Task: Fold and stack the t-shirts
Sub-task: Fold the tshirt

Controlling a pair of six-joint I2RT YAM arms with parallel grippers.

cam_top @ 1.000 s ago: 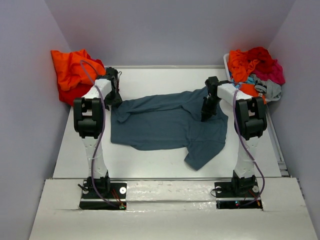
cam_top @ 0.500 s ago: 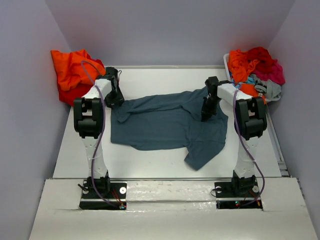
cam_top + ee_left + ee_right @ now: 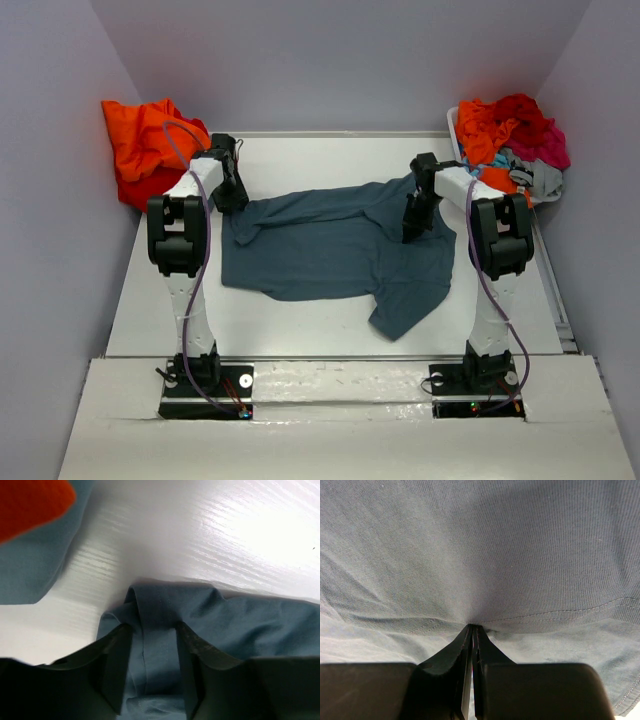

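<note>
Left pincer (image 3: pixel 152 627) stands partly open over the far-left edge of the dark slate-blue t-shirt (image 3: pixel 330 250). Its 2 fingers (image 3: pixel 117 665) sit either side of a raised fold of that cloth, and we cannot tell whether they press it. Bare white table (image 3: pixel 225 535) lies just beyond its tips.

Right pincer (image 3: pixel 471 626) is closed tight, with a pinch of the same shirt caught at its tips. Creases run out from that point across the cloth.

We note the shirt spread mostly flat on the table between the 2 pincers. 1 sleeve trails toward the near side, below the right pincer.

Beyond and outboard of the left pincer, a heap of orange t-shirts (image 3: pixel 140 145) rests against the wall, with some red showing at its base. Beyond and outboard of the right pincer sits a second heap (image 3: pixel 510 130) of orange, red, magenta, teal and grey shirts, well apart from the spread shirt.
</note>
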